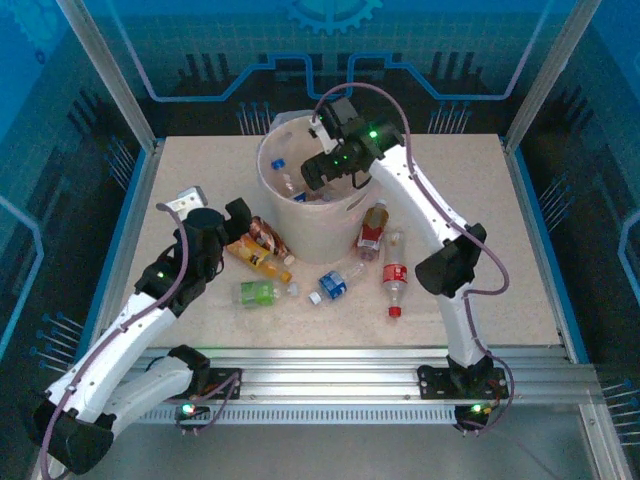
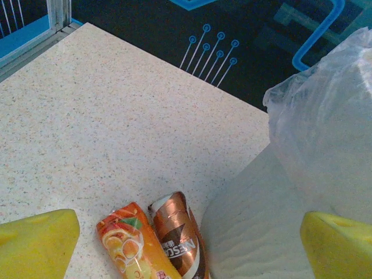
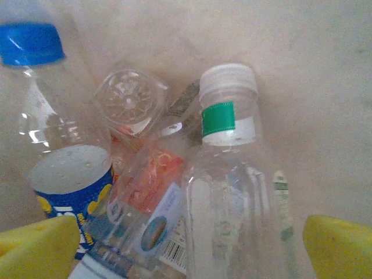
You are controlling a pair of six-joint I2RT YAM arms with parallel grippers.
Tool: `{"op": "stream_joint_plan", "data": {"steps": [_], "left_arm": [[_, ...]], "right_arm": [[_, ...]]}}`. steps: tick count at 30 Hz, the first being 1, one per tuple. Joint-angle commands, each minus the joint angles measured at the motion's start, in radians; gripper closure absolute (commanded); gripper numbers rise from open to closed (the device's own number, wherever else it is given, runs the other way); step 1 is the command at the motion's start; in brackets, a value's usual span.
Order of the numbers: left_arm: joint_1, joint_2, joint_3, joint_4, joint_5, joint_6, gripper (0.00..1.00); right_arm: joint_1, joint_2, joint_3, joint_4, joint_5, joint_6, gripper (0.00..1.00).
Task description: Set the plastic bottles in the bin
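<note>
Left side: the left arm reaches over the speckled beige tabletop [image 1: 190, 165]. The left gripper [image 1: 243, 218] hangs just left of the bin, its yellow fingertips [image 2: 35, 244] spread wide with nothing between them. Below it two bottles lie side by side, touching: an orange-labelled bottle with fruit print [image 2: 132, 244] and a copper-brown labelled bottle [image 2: 177, 232]. The brown one lies close to the foot of the bin.

Nearer the arm bases, flat on the table and apart from each other, are a clear bottle with green label [image 1: 260, 292] and a clear bottle with blue label and white cap [image 1: 333, 285].

Centre: the large round white bucket bin [image 1: 322, 235] has a clear plastic bag liner [image 2: 325, 128] draped over its rim. The right gripper [image 1: 312, 172] is over the bin's mouth, pointing down. Its jaws stand wide apart and grip nothing.

Heaped together in the bin below it:
- a clear bottle with blue cap and blue-and-yellow label [image 3: 67, 174]
- a crushed clear bottle with red-orange label [image 3: 148, 192]
- a clear bottle with white cap and green neck band [image 3: 224, 174]

Right of the bin, on the table: an amber-tinted bottle with red label [image 1: 372, 232] lies just beside the bin wall; contact unclear. Near it lies a clear bottle with red label and red cap [image 1: 395, 278], cap toward the near edge.
</note>
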Motion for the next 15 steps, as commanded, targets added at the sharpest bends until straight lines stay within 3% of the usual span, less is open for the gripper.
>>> {"op": "stream_joint_plan", "data": {"steps": [1,8,15], "left_arm": [[0.01,0.009,0.005,-0.032,0.006,-0.02,0.01],[0.013,0.02,0.004,-0.043,0.006,-0.021,0.01],[0.016,0.022,-0.001,-0.056,0.009,-0.025,0.01]], "right_arm": [[0.015,-0.097,0.04,0.021,-0.034,0.017,0.0],[0.014,-0.221,-0.003,0.043,-0.014,0.03,0.0],[0.008,-0.439,-0.239,0.123,0.073,0.052,0.0]]}}
